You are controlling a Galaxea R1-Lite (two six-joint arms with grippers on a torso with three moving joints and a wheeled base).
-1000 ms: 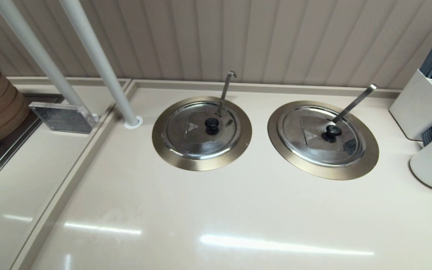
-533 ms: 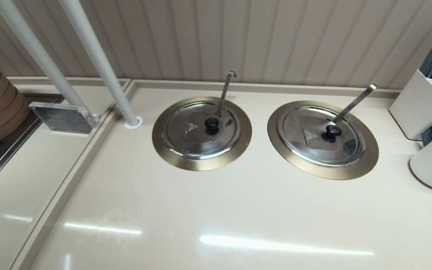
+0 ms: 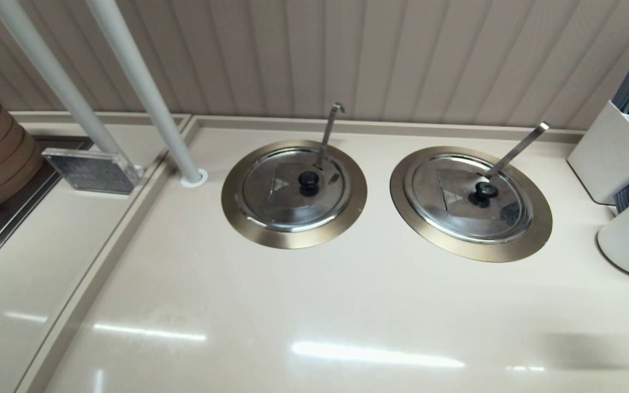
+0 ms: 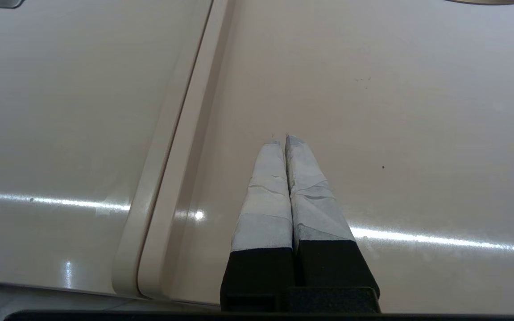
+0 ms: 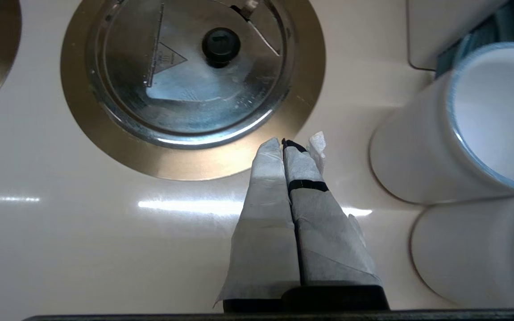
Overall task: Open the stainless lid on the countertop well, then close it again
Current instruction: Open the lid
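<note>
Cream countertop (image 3: 314,305) under a ribbed beige wall, and over on the right sits the stainless lid (image 3: 464,199), flat and seated in the countertop well (image 3: 470,248), bronze ring showing all round it. Black knob (image 3: 485,191) dead centre, engraved triangle beside it, and the straight ladle handle (image 3: 516,150) poking out of the slot toward the far right. To its left, the twin lid (image 3: 292,188) with the hook-tipped handle, not our target. Right gripper (image 5: 283,143), seen only from its own wrist camera, hovers over the counter at the near edge of the bronze ring, taped fingers pressed together and gripping nothing. Left gripper (image 4: 279,140) hangs over bare counter near the raised seam (image 4: 167,178), fingers likewise closed and empty, looking parked. So by my read we're at the very start, the reach for the lid: nothing lifted yet. Next move calls for the right fingers to spread, travel in over the lid and settle either side of that small knob, steering clear of the ladle handle and of the white cups (image 5: 458,129) just to the right.
</note>
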